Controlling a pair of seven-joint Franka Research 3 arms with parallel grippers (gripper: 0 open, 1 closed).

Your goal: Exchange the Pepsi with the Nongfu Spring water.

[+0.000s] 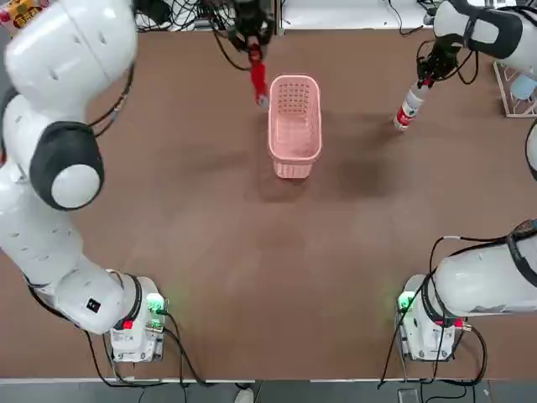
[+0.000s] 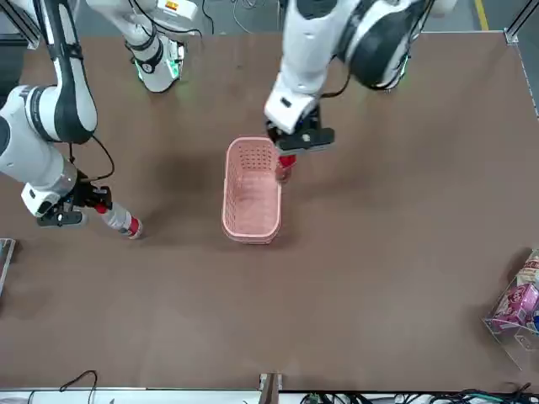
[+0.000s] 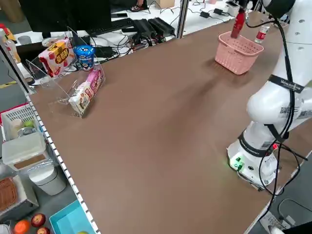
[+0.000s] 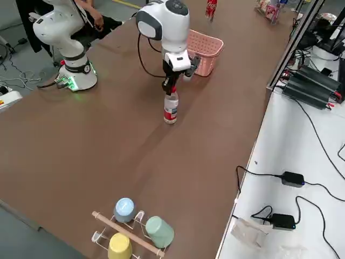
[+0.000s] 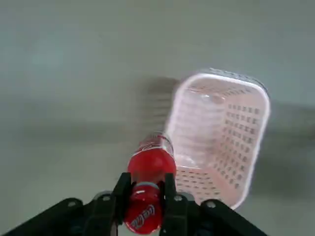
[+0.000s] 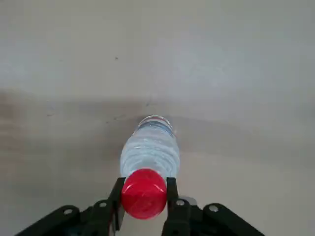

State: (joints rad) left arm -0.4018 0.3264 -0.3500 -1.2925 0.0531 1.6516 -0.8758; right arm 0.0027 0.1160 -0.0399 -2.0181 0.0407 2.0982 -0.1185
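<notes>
Two white robot arms reach over a brown counter (image 1: 252, 252). The left pincer (image 5: 145, 199) is clenched on the neck of the Pepsi (image 1: 258, 77), a small bottle that is red all over, its cap uppermost and white script on it. The bottle leans slightly and hangs just beside the pink basket (image 1: 294, 117), at the basket's left long side, toward the end farther from the robot's bases. Whether it touches the rim, I cannot tell.

The right pincer (image 6: 144, 199) grips the Nongfu Spring water (image 4: 171, 108) just under its red cap (image 6: 143, 194). This is a clear bottle with a red label band low on its body. It is tilted, cap up, well apart from the basket on the robot's right. Whether its base touches the counter, I cannot tell.

The basket is pale pink plastic with perforated walls and an open top. At the robot's far right, a rack (image 4: 129, 233) holds a blue cup (image 4: 124, 209), a green cup (image 4: 160, 232) and a yellow cup (image 4: 119, 246). At the far left, snack packets (image 3: 87, 90) sit in a clear holder. A person's hand (image 4: 98, 21) shows beyond the counter's edge.
</notes>
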